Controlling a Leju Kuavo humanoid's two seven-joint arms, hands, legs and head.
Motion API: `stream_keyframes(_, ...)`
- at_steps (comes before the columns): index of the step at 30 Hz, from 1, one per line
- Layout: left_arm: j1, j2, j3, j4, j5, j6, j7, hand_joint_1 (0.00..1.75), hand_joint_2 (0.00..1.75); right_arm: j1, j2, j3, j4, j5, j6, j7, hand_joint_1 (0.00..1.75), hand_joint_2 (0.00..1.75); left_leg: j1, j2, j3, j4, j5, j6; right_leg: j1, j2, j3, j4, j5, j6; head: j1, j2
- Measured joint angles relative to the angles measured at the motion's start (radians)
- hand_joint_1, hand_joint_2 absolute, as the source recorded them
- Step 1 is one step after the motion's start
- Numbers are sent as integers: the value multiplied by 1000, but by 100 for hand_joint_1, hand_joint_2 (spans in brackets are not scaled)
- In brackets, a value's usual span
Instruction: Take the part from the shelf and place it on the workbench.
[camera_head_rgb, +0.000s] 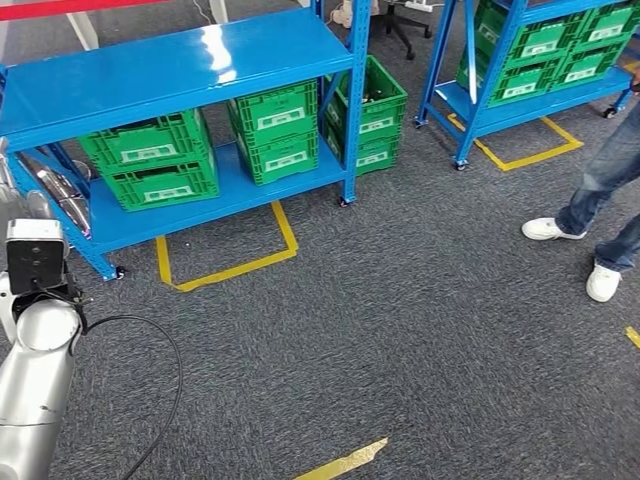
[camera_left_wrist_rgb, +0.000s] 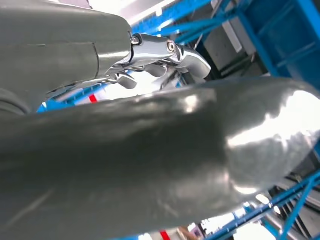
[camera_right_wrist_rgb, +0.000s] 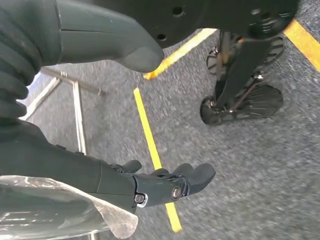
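- Two hands seen: left hand (camera_left_wrist_rgb: 158, 55) w/ fingers curled around a shiny wrapped part (camera_left_wrist_rgb: 170, 155).
- Right hand (camera_right_wrist_rgb: 151, 182) hung over carpet (camera_right_wrist_rgb: 245, 175), fingers apart, nothing held.
- Green crates (camera_head_rgb: 151, 160) stored on blue shelf (camera_head_rgb: 173, 60).

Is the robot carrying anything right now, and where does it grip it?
Its left hand seems to hold a long glossy grey part, fingers lying across its side; which end cannot be told.
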Motion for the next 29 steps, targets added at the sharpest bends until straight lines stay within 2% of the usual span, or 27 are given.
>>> stream_keyframes(1,-1,0,0,0,-1,0,0,0,0,0,0,0,0,0,0,0,0,175,0,-11,-4,4,0,-6,-3,18,19,-37,9,-1,-1,0)
stream_keyframes(2,-2,-1,-1,0,-1,1,0,0,44,0,0,0,0,0,1,0,0,175,1,-22,-9,6,1,-12,-3,29,28,-51,7,-3,-1,0)
stream_keyframes(4,-1,0,-1,0,-3,1,3,0,131,0,1,0,0,1,1,0,0,175,5,-41,-16,5,6,-24,-1,11,31,-53,8,-13,-2,0)
stream_keyframes(5,-1,1,-1,0,-4,1,5,0,175,-1,1,0,0,1,1,-1,0,175,4,-31,-20,11,2,-29,-1,0,33,-55,9,-19,-3,0)
stream_keyframes(6,-3,1,-2,0,-6,2,7,0,175,-1,2,0,0,1,1,-1,0,175,2,-9,-29,32,-11,-34,-2,-13,35,-57,10,-25,-6,0)
stream_keyframes(8,-5,1,-3,1,-8,2,11,0,175,0,2,0,0,1,1,-1,0,175,0,49,-72,130,-65,-40,1,-38,38,-59,9,-36,-11,0)
stream_keyframes(10,-3,-1,-5,4,-9,2,13,0,175,2,1,0,0,1,0,-1,0,175,1,72,-129,257,-117,-43,6,-66,39,-59,5,-43,-12,0)
stream_keyframes(11,-1,-1,-6,5,-9,2,13,0,175,2,1,0,0,1,0,0,0,175,1,76,-142,288,-122,-42,8,-79,40,-59,4,-44,-12,0)
stream_keyframes(12,0,-1,-6,6,-10,2,14,0,175,2,1,0,0,1,0,3,0,175,0,78,-137,280,-107,-38,11,-91,42,-59,2,-45,-12,0)
stream_keyframes(13,1,-1,-7,7,-10,2,14,0,175,1,1,0,0,1,-1,8,0,175,-1,81,-112,234,-76,-33,14,-103,45,-59,0,-46,-12,0)
stream_keyframes(15,-3,0,-7,8,-11,2,14,0,175,-1,2,0,0,1,-7,24,0,175,-12,108,-42,98,-18,-13,20,-122,51,-59,-6,-44,-12,0)
stream_keyframes(16,-5,-1,-8,8,-11,2,14,0,175,-2,3,0,0,0,-9,30,0,175,-17,122,-18,49,-6,-5,22,-131,52,-59,-8,-42,-12,0)
stream_keyframes(17,-7,0,-8,8,-12,2,14,0,175,-3,4,-1,1,0,-12,34,0,175,-22,132,-6,23,-5,2,24,-139,52,-59,-9,-39,-11,0)
stream_keyframes(19,-7,1,-9,8,-12,2,14,0,175,-4,4,-1,1,0,-14,37,0,175,-24,122,-5,11,-8,6,27,-157,54,-62,-11,-31,-11,0)
stream_keyframes(20,-6,1,-9,8,-12,2,14,0,175,-6,4,-1,1,0,-16,38,0,131,-21,115,-3,5,-5,9,26,-151,54,-60,-15,-26,-11,0)
stream_keyframes(21,-7,2,-9,8,-13,2,14,0,175,-7,4,-1,0,0,-16,38,0,87,-17,107,0,-1,-2,12,25,-132,48,-46,-27,-21,-10,0)
stream_keyframes(23,-9,0,-9,8,-13,3,14,0,175,-9,4,-1,0,0,-17,38,0,0,-9,96,5,-9,2,17,20,-76,3,43,-74,-12,-5,0)
stream_keyframes(24,-9,-1,-10,8,-13,3,14,0,175,-7,4,-1,0,-1,-18,39,0,0,-8,90,4,-9,2,19,18,-59,-32,111,-103,-9,-3,0)
stream_keyframes(25,-8,-3,-11,9,-13,2,14,0,175,-5,4,-1,0,-1,-18,42,0,0,-8,84,3,-9,2,20,16,-53,-66,172,-123,-6,-2,0)
stream_keyframes(26,-7,-4,-12,10,-13,2,14,0,175,-3,4,-2,1,-2,-20,47,0,44,-7,78,4,-9,1,20,15,-52,-90,211,-129,-3,-2,0)
stream_keyframes(27,-6,-5,-12,11,-13,1,14,0,175,-2,3,-3,1,-3,-24,55,0,87,-7,72,4,-8,1,19,13,-52,-98,214,-115,-1,-1,0)
stream_keyframes(28,-6,-6,-12,12,-13,1,14,0,175,-1,2,-4,1,-4,-30,66,0,131,-6,66,5,-7,-1,17,11,-52,-88,182,-84,1,-2,0)
stream_keyframes(29,-6,-6,-12,13,-13,1,15,0,175,-1,2,-4,1,-4,-33,71,0,175,-5,64,5,-6,-1,16,10,-52,-82,161,-67,3,-2,0)
